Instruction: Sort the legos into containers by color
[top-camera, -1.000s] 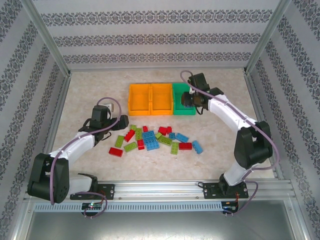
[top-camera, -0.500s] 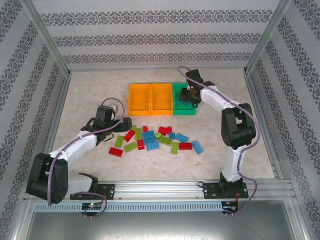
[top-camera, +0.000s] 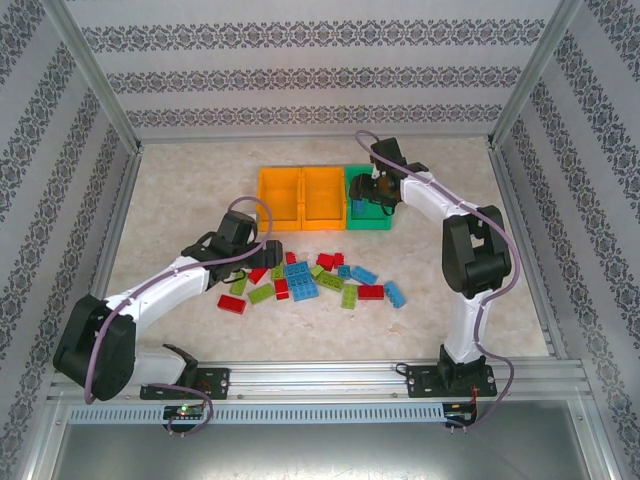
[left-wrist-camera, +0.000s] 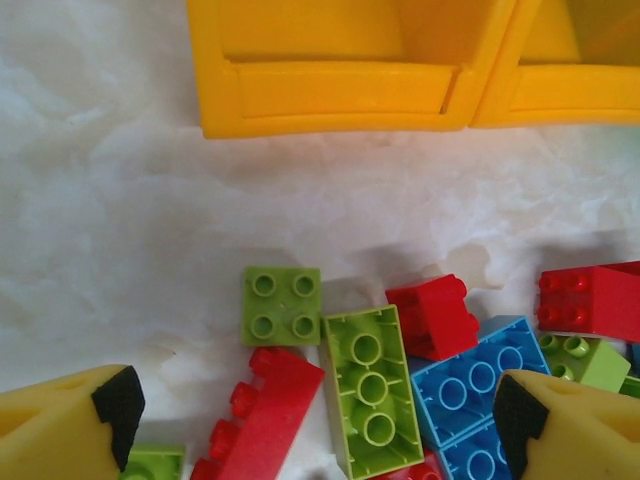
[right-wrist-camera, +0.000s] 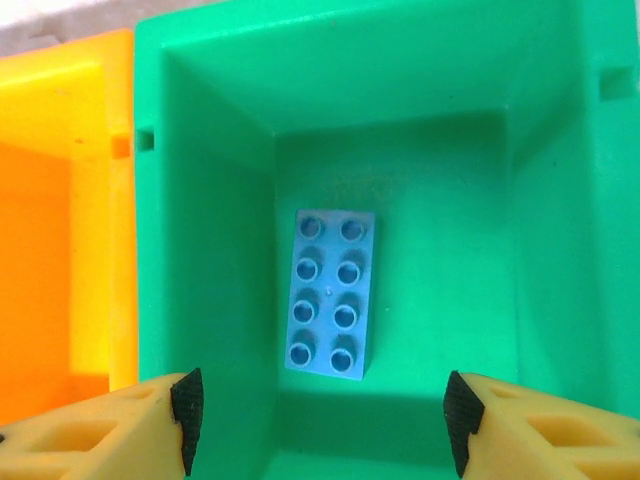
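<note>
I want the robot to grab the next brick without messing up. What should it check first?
1. Right claw empty: ok. It is open above the green bin.
2. Blue brick inside the green bin: ok. It lies flat on the bottom, studs up.
3. Left claw ready to grab: ok. It is open and holds nothing.
4. A brick between the left claw's fingers: ok. The long green brick lies there.
5. Space around that brick: not ok. A red brick crowds one side.
6. Which of the orange bins takes green bricks: cannot tell.
</note>
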